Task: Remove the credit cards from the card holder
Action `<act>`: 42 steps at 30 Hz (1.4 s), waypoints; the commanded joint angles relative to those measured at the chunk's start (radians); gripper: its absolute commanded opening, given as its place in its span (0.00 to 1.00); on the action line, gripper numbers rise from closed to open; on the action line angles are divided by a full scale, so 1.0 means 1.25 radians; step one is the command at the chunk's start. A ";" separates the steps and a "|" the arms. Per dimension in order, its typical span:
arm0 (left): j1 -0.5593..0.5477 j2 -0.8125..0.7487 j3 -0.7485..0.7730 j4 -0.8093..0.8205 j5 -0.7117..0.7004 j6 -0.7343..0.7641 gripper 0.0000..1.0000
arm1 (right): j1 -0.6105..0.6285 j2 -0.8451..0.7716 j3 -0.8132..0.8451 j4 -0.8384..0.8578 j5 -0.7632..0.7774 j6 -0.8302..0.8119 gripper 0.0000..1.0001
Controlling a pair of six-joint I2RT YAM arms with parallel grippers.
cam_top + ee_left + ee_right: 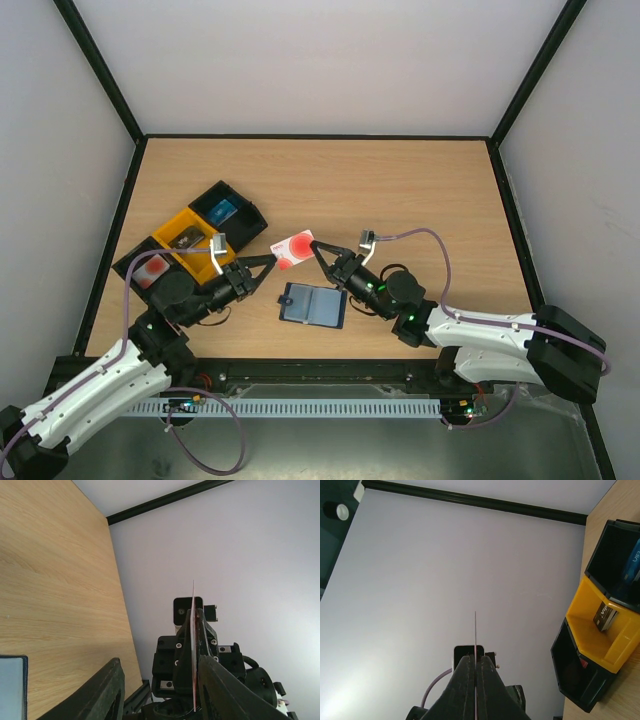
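Note:
The card holder [312, 306] lies open and flat on the table between the two arms; its corner [12, 687] shows low in the left wrist view. A white and pinkish-red credit card [293, 250] hangs in the air above the table, with my right gripper [320, 252] shut on its right end. In the right wrist view the card [475, 630] is edge-on, sticking out of the closed right gripper [475, 657]. My left gripper [270, 264] stands open around the card's other end. Its view shows the card [193, 630] between the fingers, close to the right finger [225, 690].
A row of open trays sits at the left: a black one [225, 210] with a blue card, a yellow one [185, 238] with a dark card, and a black one [150, 272] with a reddish card. Black frame rails edge the table.

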 commanded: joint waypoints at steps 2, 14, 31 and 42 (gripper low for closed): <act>0.003 0.011 0.011 0.047 0.002 0.017 0.44 | 0.000 0.007 0.008 0.026 0.006 0.005 0.02; 0.005 0.046 0.036 0.032 0.017 0.056 0.11 | 0.001 0.026 0.013 0.024 -0.002 0.003 0.03; 0.134 0.057 0.248 -0.403 0.028 0.244 0.03 | 0.001 -0.143 -0.043 -0.167 0.014 -0.113 0.73; 0.421 0.216 0.451 -0.717 0.093 0.453 0.03 | 0.001 -0.361 -0.029 -0.448 0.030 -0.246 0.98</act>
